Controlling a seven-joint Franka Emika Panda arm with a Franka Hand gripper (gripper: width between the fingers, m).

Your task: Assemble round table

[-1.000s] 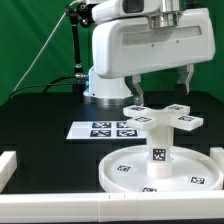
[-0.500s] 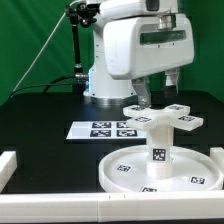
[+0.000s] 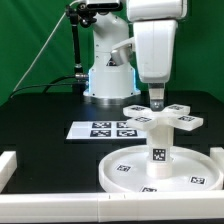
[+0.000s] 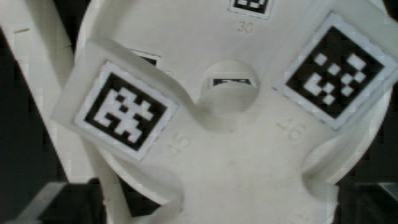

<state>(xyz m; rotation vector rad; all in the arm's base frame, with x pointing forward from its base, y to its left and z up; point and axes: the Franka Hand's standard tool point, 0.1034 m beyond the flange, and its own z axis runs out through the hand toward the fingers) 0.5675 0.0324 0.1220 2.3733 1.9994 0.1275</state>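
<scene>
Exterior view. The white arm (image 3: 140, 45) descends from the upper centre of the frame, its wrist housing filling the upper right. The gripper (image 3: 157, 98) hangs right of centre, directly above the cross-shaped foot piece (image 3: 163, 115); its dark fingers (image 3: 155, 97) end at the top face of the cross. Whether they touch it, and whether they stand apart or together, cannot be told at this size. The foot piece sits on top of the short cylinder leg (image 3: 157, 148), which stands upright at the middle of the large round disc (image 3: 120, 172) in the lower right of the frame. Square tags show on the leg, on the arms of the cross and on the floor of the disc. The marker board (image 3: 104, 129) lies flat on the black table (image 3: 40, 120), left of the leg and just beyond the disc. Plain white bars (image 3: 8, 165) run along the lower left and bottom edges of the frame. A green backdrop (image 3: 30, 40) closes the scene.

Wrist view. The foot piece (image 4: 214, 110) fills nearly the whole frame, seen close from above, with the leg below showing between two of its arms and a tag on each of two visible arms. Dark shapes at the lower corners are too blurred to identify.
</scene>
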